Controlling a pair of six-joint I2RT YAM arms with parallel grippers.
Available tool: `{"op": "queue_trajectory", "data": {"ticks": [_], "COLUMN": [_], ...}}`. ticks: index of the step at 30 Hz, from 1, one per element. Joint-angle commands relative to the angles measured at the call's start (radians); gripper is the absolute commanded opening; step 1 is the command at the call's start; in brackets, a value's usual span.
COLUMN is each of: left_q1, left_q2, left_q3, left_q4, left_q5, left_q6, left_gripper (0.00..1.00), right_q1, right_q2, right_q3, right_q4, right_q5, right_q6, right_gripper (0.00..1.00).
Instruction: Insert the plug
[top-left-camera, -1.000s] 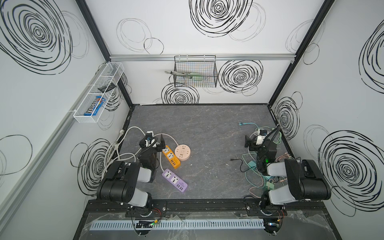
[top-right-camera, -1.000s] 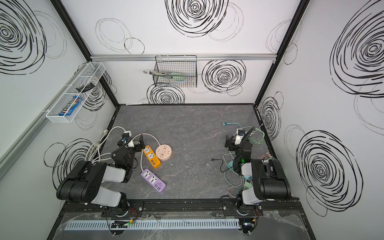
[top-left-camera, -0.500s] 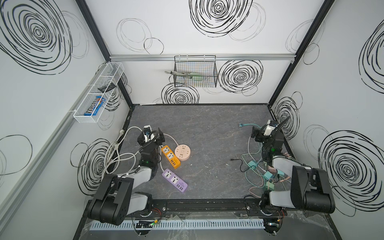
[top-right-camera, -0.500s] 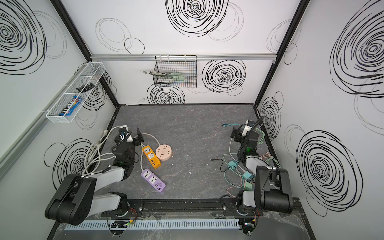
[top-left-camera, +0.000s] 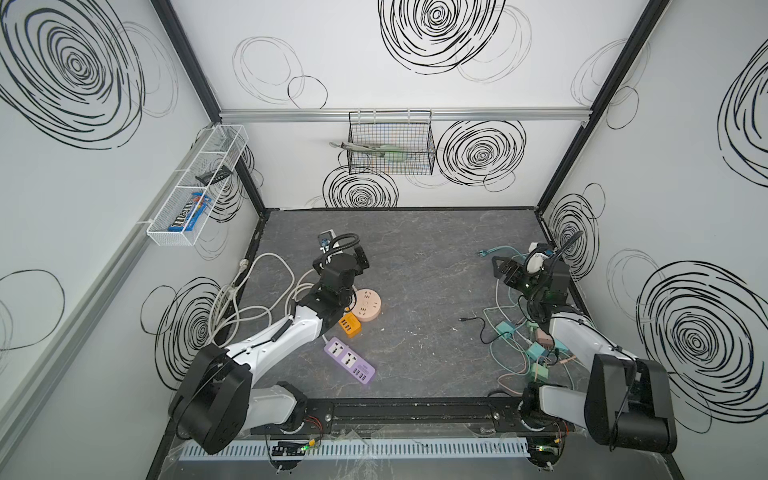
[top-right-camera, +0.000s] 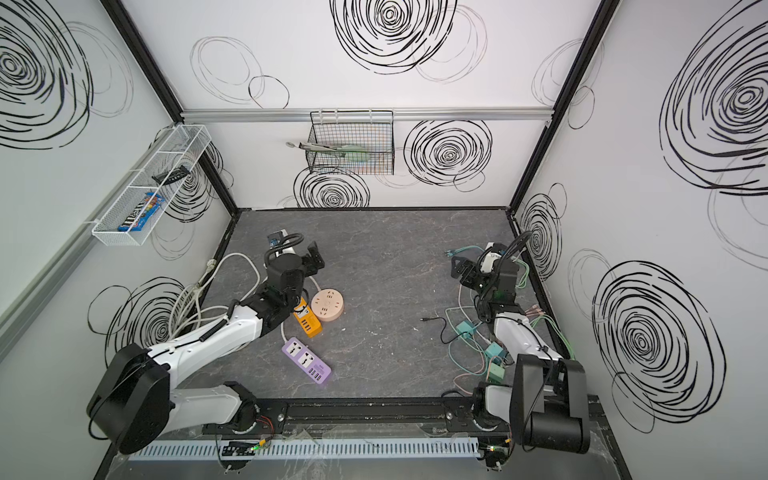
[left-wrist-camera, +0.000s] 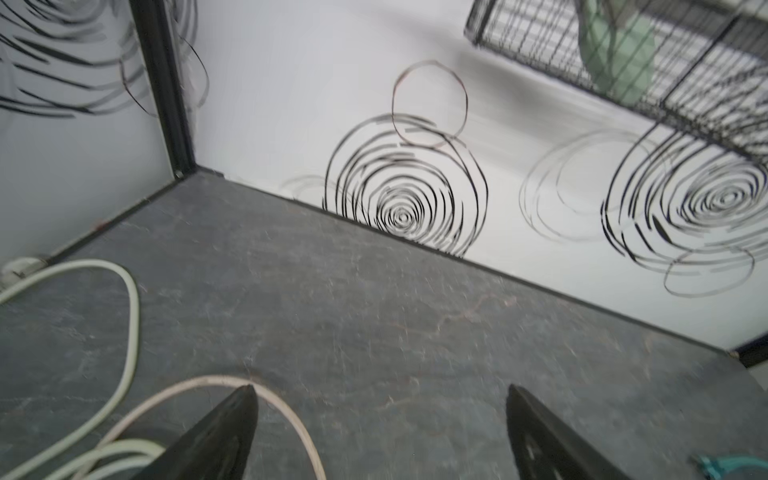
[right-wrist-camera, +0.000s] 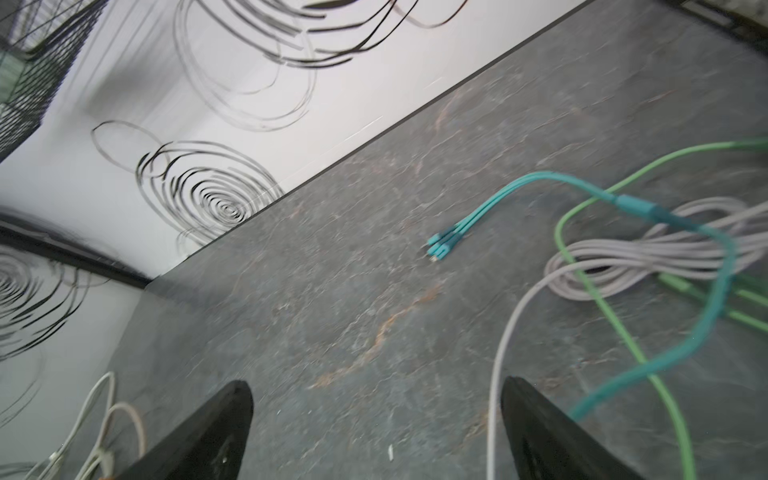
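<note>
The left black claw (left-wrist-camera: 380, 395) and right black claw (right-wrist-camera: 376, 384) are open and empty, and the little teal plastic plug (top-left-camera: 505, 328), well right of the round pink socket block (top-left-camera: 368, 305), looks light and hard: pinch its flat sides.

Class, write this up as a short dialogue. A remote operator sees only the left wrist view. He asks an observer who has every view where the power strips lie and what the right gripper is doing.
Operator: I see grey floor and pale cables. Where are the power strips?
Observer: Nearer the base than the left gripper, in both top views: an orange strip partly under the arm, a round pink socket beside it, and a purple strip nearest the base.
Operator: And the right gripper?
Observer: The right gripper is open and empty above the floor, near a teal cable.
</note>
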Motion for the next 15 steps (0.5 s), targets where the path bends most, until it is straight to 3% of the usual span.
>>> {"op": "queue_trajectory", "data": {"ticks": [1, 7, 11, 15], "left_q1": [-0.004, 0.050, 0.078, 0.087], "left_q2": [0.035, 0.142, 0.205, 0.281], "left_q3": [0.042, 0.164, 0.207, 0.266], "left_q4": [-0.188, -0.401, -0.451, -0.497], "left_q5": [0.171, 0.337, 0.434, 0.436], "left_q6": [-0.089, -0.055, -0.027, -0.024], "left_gripper": [0.96, 0.96, 0.96, 0.96], "right_q1": [0.041, 0.126, 0.178, 0.216], "right_q2": [-0.054, -0.110, -0.115, -0.068], "right_q3": [-0.044, -0.148, -0.172, -0.132], "right_q4": [-0.070, -0.083, -0.076, -0.078], "right_q5": [-0.130, -0.134, -0.105, -0.094], "right_q6": [0.042, 0.049, 0.049, 0.041], "right_gripper": [0.97, 0.97, 0.97, 0.97]}}
